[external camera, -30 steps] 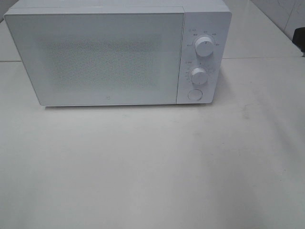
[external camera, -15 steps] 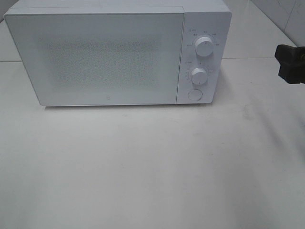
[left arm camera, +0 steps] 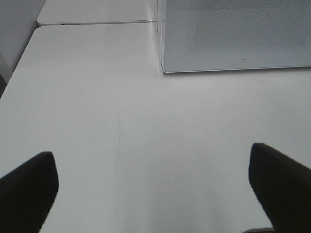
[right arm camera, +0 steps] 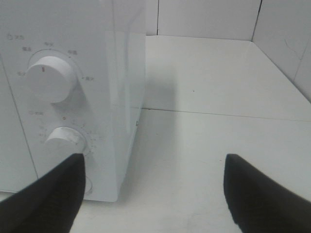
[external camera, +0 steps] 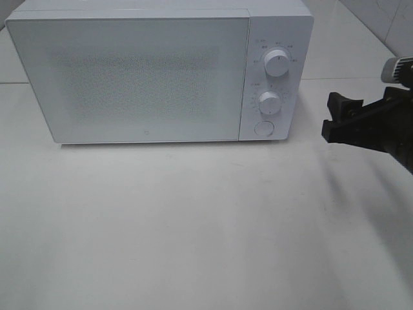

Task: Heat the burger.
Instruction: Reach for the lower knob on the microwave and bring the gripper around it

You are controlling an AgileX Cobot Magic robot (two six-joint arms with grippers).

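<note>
The burger is out of view in every frame. A white microwave [external camera: 148, 77] stands at the back of the table with its door shut. My right gripper [external camera: 330, 117] reaches in from the right edge, open and empty, just right of the microwave's control panel. In the right wrist view the right gripper [right arm camera: 153, 165] has its black fingers spread wide, facing the panel's corner and the two dials. In the left wrist view my left gripper [left arm camera: 151, 155] is open and empty over bare table, near the microwave's front left corner [left arm camera: 165, 68]. The left arm does not show in the exterior view.
The panel carries an upper dial [external camera: 276, 63], a lower dial [external camera: 270, 102] and a round button [external camera: 263, 128]. White tabletop [external camera: 193, 219] stretches in front of the microwave. A tiled wall [right arm camera: 204, 17] rises behind and to the right.
My right gripper has come in from the right edge and moved left toward the microwave's control panel. The microwave has not changed.
</note>
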